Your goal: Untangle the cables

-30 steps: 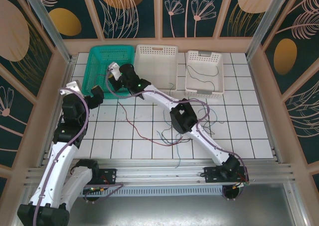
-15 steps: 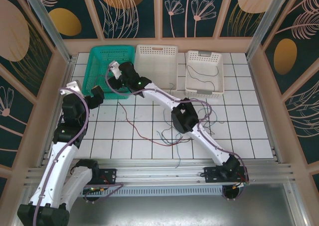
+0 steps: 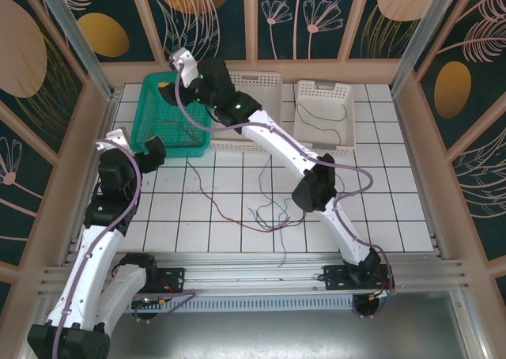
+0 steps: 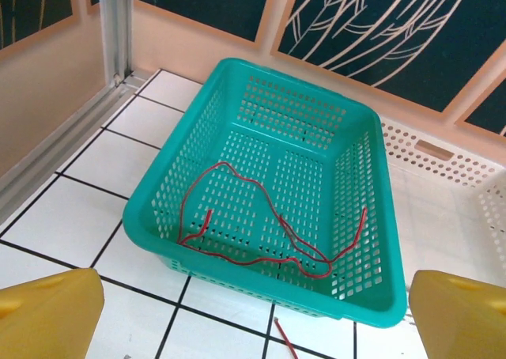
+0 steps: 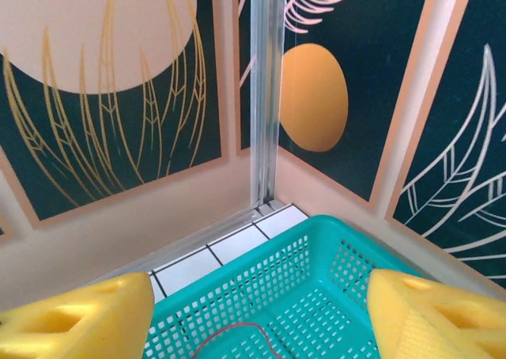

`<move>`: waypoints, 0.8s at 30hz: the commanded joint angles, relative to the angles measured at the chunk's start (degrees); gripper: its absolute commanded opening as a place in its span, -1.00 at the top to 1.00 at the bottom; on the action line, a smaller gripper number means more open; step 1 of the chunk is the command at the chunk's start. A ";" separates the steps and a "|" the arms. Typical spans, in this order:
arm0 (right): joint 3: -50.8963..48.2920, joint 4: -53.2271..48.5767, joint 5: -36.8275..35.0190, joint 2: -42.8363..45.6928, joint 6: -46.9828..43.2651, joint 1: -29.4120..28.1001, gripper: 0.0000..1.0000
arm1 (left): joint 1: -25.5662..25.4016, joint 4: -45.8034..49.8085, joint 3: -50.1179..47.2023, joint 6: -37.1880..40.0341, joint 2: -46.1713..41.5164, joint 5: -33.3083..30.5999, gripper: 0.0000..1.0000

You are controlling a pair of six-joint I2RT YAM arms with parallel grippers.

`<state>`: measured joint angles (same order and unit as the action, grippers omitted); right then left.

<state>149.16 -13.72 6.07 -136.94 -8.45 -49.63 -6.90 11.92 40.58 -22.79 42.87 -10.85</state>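
- Lifted and swung toward the far-left corner: my right arm, which was low over the teal perforated plastic basket (image 4: 285,73) a second ago, is now raised above its far rim.
- The right gripper (image 5: 259,296) has let go. Its yellow fingers stand wide apart with nothing between them, and its wrist camera looks toward the far corner, with the basket only at the bottom of its view.
- One thin red cable (image 4: 225,165) lies loose on the basket floor in an open loop, both ends free, touching no other wire. I read that as one strand separated and dropped off.
- The left gripper (image 4: 254,284) hangs just near of the same basket, spread wide and empty, as it was before.
- A loose knot of thin cables (image 3: 269,215) is left on the white tiled table (image 3: 395,209), near the middle. It looks like blue, grey and reddish strands, but from overhead I can't tell how many cross.
- Another red wire (image 3: 207,191) trails on the tiles to the left of that knot.
- A dark cable (image 3: 320,118) already sits alone in the right-hand white slotted basket (image 3: 348,137).
- My judgement: this delivery is finished, and the next job is to go back to the central knot for another strand.
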 commanded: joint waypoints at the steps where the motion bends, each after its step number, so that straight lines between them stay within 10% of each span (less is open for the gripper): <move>1: -2.87 -9.62 0.45 7.69 0.89 -0.65 -0.44 | -0.90 -1.83 -0.15 0.20 2.05 5.43 -0.97; 9: -54.89 5.49 -5.98 41.50 6.39 -0.48 -0.52 | -8.03 3.75 3.83 1.36 13.05 10.31 -0.97; 24: -101.07 -8.89 -21.43 75.45 31.54 6.01 -0.50 | -20.41 12.38 7.40 -0.85 27.62 7.31 -0.97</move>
<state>53.15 -19.62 -13.30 -65.58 14.39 -45.08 -26.85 22.24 47.29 -22.79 70.19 -2.42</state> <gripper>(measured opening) 0.752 0.985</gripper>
